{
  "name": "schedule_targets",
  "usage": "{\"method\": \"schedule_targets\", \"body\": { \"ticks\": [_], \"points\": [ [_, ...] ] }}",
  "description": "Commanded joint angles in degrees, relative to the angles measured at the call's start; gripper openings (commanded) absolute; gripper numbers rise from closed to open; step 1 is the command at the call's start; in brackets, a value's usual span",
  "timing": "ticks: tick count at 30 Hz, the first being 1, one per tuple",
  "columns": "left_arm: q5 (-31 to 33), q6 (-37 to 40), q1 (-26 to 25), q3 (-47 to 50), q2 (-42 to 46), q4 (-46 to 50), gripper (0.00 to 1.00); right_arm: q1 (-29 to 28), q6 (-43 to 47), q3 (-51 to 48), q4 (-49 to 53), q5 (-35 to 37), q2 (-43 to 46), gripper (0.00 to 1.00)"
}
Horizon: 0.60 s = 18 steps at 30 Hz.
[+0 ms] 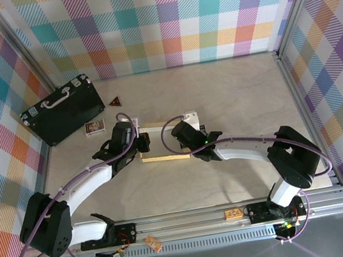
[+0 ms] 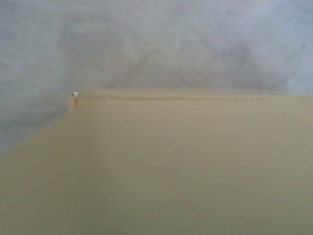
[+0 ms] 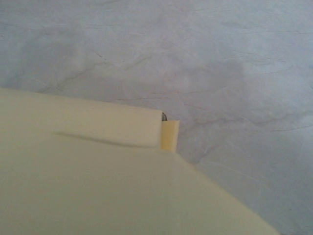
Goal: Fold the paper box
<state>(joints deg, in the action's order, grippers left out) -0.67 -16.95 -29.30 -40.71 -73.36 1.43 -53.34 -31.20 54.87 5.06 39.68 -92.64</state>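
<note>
A pale tabletop [image 1: 231, 94] is seen, and a black case [image 1: 64, 112] with a silver handle is set on it, well to the left of the paper box [image 1: 163, 158] and farther back. The box is laid near the middle, its tan side shown along the near edge. The left tool [image 1: 140, 143] is placed at the box's left end and the right tool [image 1: 175, 141] at its right end. Both are closed, though whether cardboard is pinched cannot be told. A small card [image 1: 95, 127] and a dark triangle [image 1: 114, 101] are laid left of the box
</note>
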Motion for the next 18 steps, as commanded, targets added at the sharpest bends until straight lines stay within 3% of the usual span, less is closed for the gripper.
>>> {"method": "schedule_targets", "body": {
  "ticks": [1,12,16,18],
  "points": [
    [-1.5,-1.1,-1.1,-1.2,-0.5,-0.7,0.07,-0.8,-0.2,0.7,4.3,-3.1,-2.1,0.0],
    [-2.2,-1.7,-1.2,7.5,6.3,-4.1,0.08,-0.8,-2.1,-5.6,1.2,-1.6,-1.3,0.0],
    [-6.9,-1.8,-1.2,8.2,12.3,-1.0,0.17,-0.9,-2.8,-6.8,0.7,-1.4,-2.0,0.0],
    [-9.9,-1.3,-1.2,6.9,16.0,4.0,0.29,-1.0,-2.6,-7.1,0.3,-1.2,-2.2,0.0]
  ]
}}
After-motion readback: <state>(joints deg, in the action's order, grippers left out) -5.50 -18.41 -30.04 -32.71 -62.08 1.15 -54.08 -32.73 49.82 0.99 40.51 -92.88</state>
